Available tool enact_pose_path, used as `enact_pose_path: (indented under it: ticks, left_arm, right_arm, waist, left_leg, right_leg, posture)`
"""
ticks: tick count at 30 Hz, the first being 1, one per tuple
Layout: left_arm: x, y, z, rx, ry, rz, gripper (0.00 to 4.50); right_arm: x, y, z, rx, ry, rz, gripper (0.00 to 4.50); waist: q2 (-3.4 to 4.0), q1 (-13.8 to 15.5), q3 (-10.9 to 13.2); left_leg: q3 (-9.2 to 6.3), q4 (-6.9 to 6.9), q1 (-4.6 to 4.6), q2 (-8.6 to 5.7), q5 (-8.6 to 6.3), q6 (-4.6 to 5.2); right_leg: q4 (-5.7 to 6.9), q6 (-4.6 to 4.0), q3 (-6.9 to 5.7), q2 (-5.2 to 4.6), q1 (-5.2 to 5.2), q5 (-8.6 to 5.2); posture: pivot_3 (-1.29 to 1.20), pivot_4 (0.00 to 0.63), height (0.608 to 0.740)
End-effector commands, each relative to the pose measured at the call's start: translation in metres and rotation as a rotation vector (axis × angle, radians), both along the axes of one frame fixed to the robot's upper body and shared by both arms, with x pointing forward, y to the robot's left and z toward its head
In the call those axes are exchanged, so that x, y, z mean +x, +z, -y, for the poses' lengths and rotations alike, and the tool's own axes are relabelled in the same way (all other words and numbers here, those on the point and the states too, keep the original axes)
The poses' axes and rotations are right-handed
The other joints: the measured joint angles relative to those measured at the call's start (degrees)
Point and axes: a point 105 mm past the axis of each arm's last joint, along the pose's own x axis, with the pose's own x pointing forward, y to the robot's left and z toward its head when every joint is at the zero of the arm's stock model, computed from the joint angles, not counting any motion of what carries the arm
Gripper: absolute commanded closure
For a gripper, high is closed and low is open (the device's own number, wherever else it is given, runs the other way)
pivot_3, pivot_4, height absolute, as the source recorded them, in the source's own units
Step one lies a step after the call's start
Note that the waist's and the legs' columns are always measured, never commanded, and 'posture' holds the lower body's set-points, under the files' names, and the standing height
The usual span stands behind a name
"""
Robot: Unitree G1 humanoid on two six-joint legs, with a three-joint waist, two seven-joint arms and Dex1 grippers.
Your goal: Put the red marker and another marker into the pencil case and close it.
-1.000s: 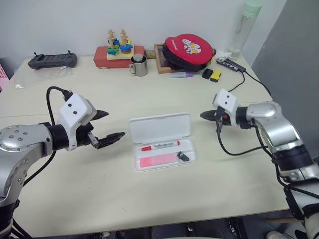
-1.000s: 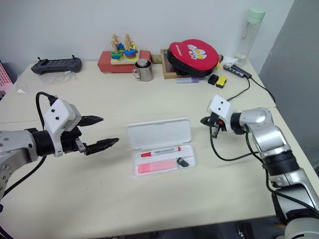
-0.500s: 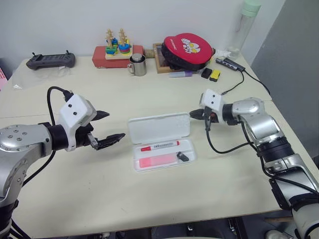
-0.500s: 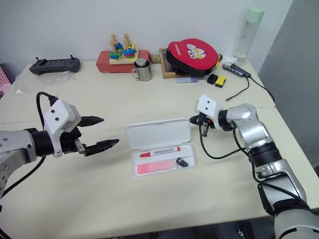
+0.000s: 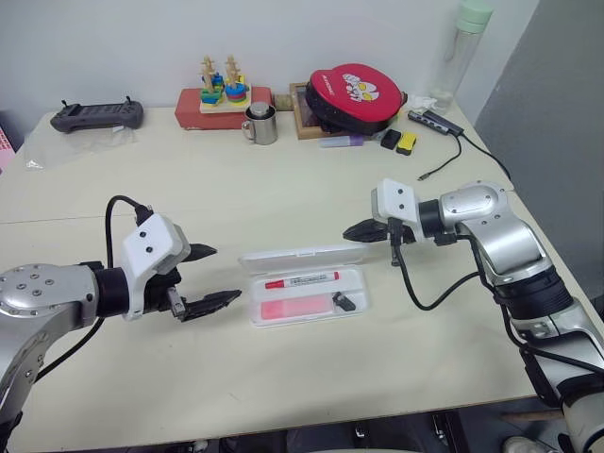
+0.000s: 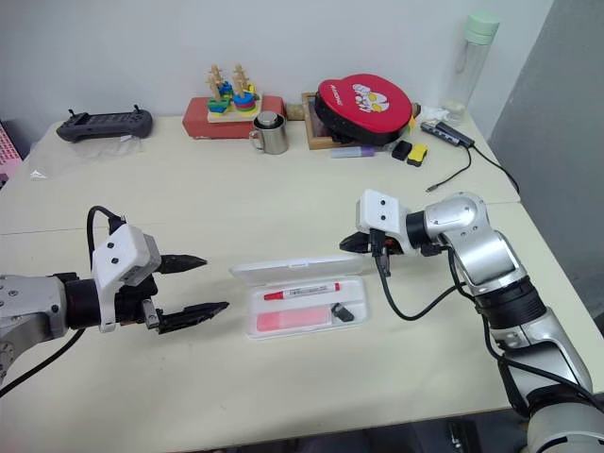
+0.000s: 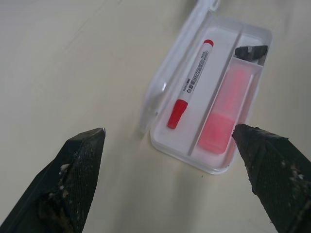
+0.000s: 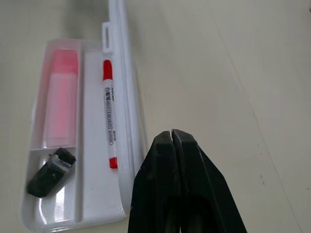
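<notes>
Cream-coloured tabletop (image 5: pixel 283 377) against a pale wall carries the white rectangular plastic pencil case (image 5: pixel 307 295) near its centre, the hinged lid (image 5: pixel 300 257) raised on edge along the far side. Inside the shallow tray, the slim white-barrelled red marker (image 5: pixel 303 279) with red cap lies in the far long compartment, and the flat pale pink highlighter (image 5: pixel 294 307) lies in the near one; a small black object (image 5: pixel 344 302) sits at the tray's 3 o'clock end. At 9 o'clock from the case, apart from it, the left gripper (image 5: pixel 211 276) hovers with its two black fingers spread wide and nothing between them. At roughly 1 o'clock, the right gripper (image 5: pixel 358 231) has its fingers pressed together, empty, its tip just behind the lid's right end; contact cannot be told. Along the table's 12 o'clock edge stand a steel mug (image 5: pixel 263 124) and a round red case (image 5: pixel 358 92).
</notes>
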Motion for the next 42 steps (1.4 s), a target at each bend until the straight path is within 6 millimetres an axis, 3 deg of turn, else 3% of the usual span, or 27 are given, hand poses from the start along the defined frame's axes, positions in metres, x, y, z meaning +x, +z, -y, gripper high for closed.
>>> enact_pose_path:
  ticks: [1, 7, 13, 20, 32, 37, 39, 42]
  left_arm:
    - [0.001, 0.01, 0.001, 0.011, -0.006, 0.051, 0.0]
    - [-0.001, 0.006, 0.001, 0.015, -0.01, 0.034, 0.0]
    - [-0.002, 0.002, 0.002, 0.029, -0.009, 0.03, 0.0]
    - [0.0, 0.003, -0.001, 0.038, -0.003, 0.027, 0.0]
    - [0.002, 0.005, -0.003, 0.048, 0.006, 0.035, 0.0]
    - [0.002, 0.004, -0.003, 0.039, 0.009, 0.031, 0.0]
    - [0.002, 0.004, -0.004, 0.037, 0.013, 0.03, 0.0]
    - [0.002, 0.005, -0.006, -0.015, 0.045, 0.037, 0.0]
  right_arm:
    - [-0.008, -0.005, -0.002, -0.031, 0.029, 0.006, 4.47]
    - [-0.026, -0.018, -0.014, -0.047, 0.079, -0.037, 4.47]
    - [-0.029, -0.026, -0.024, -0.048, 0.064, -0.058, 4.47]
    - [-0.034, -0.05, -0.036, -0.054, 0.037, -0.151, 4.47]
    - [-0.03, -0.087, -0.03, -0.126, -0.012, -0.202, 4.47]
    - [-0.033, -0.083, -0.031, -0.106, 0.001, -0.203, 4.47]
    - [-0.034, -0.07, -0.035, -0.049, 0.014, -0.208, 4.47]
    - [-0.035, -0.034, -0.039, 0.075, 0.038, -0.204, 4.47]
  waist:
    - [0.0, 0.0, 0.0]
    - [0.01, 0.0, 0.0]
    - [0.01, 0.0, 0.0]
    - [0.01, 0.0, 0.0]
    - [-0.03, -0.1, 0.0]
    - [-0.04, -0.1, 0.0]
    - [-0.04, -0.1, 0.0]
    - [0.0, -0.1, 0.0]
  left_leg:
    - [0.01, 0.0, 0.0, 0.0, 0.0, 0.0]
    - [0.01, -0.02, -0.01, 0.0, 0.0, 0.0]
    - [0.02, -0.01, -0.02, 0.0, 0.0, 0.0]
    - [0.0, -0.01, 0.0, 0.0, 0.0, 0.0]
    - [0.02, -0.01, 0.12, 0.01, 0.0, 0.0]
    - [0.0, 0.02, 0.18, 0.01, 0.0, 0.0]
    - [-0.01, 0.01, 0.18, 0.01, 0.0, 0.0]
    - [-0.02, 0.01, 0.15, 0.01, 0.0, 0.0]
  right_leg:
    - [0.0, 0.0, 0.01, 0.0, 0.0, 0.0]
    - [0.0, -0.04, 0.01, 0.0, -0.03, 0.02]
    - [-0.02, -0.02, 0.02, 0.0, -0.03, 0.0]
    - [0.01, -0.01, 0.0, 0.01, -0.03, 0.0]
    - [0.04, 0.02, 0.02, 0.01, 0.04, -0.02]
    - [0.04, 0.02, 0.01, 0.01, 0.14, -0.02]
    - [0.04, 0.02, 0.01, 0.01, 0.14, -0.01]
    - [0.03, 0.02, 0.0, 0.01, 0.12, -0.02]
  posture:
    - [0.0, 0.15, 0.74]
    - [0.0, 0.15, 0.74]
    - [0.0, 0.15, 0.74]
    - [0.0, 0.15, 0.74]
    - [0.0, 0.15, 0.74]
    - [0.0, 0.15, 0.74]
    - [0.0, 0.15, 0.74]
    - [0.0, 0.15, 0.74]
